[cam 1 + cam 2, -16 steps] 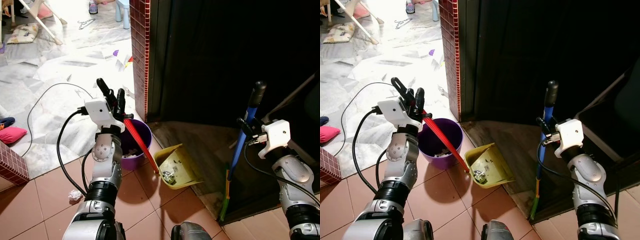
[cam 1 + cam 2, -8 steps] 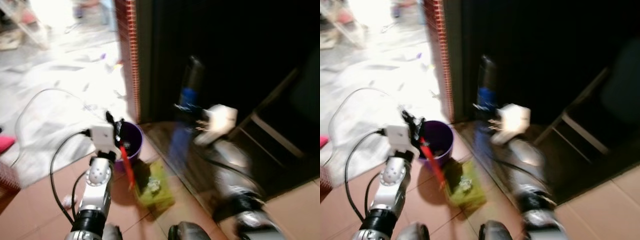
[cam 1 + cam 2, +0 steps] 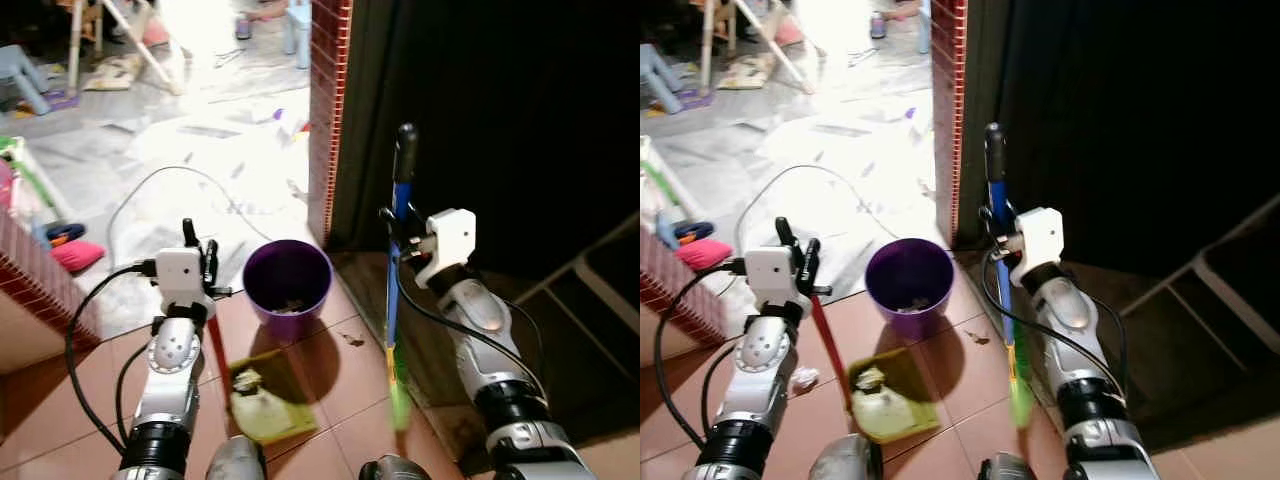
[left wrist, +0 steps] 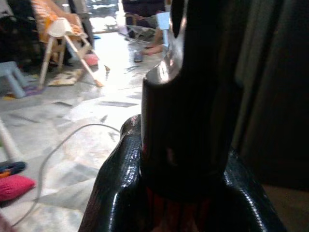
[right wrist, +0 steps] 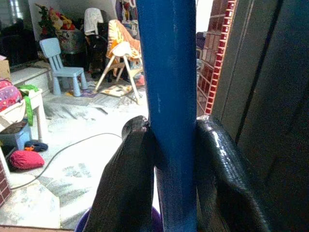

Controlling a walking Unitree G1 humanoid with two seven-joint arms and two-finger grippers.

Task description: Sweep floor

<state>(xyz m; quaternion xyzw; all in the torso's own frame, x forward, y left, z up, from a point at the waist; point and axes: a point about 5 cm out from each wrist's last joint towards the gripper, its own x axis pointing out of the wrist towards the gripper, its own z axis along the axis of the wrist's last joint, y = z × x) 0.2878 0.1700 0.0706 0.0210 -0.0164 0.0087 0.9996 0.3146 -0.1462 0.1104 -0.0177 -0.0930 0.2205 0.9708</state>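
Now | left gripper (image 3: 197,240) clamps dustpan handle (image 3: 826,340) | right gripper (image 5: 166,159) clamps broom (image 3: 397,250)

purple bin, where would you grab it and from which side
Grip the bin by its rim, coming down from above. It stands upright with its mouth open, and the thin rim fits between two fingers where the round wall would not. Take the rim on the side facing the robot, since the pillar stands close behind it. Both hands are full: left hand on the dustpan handle, right hand on the broom.

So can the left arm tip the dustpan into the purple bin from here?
Probably yes: the left pincer grips the red handle, the dustpan sits on the tiles just short of the purple bin, and nothing lies between them.
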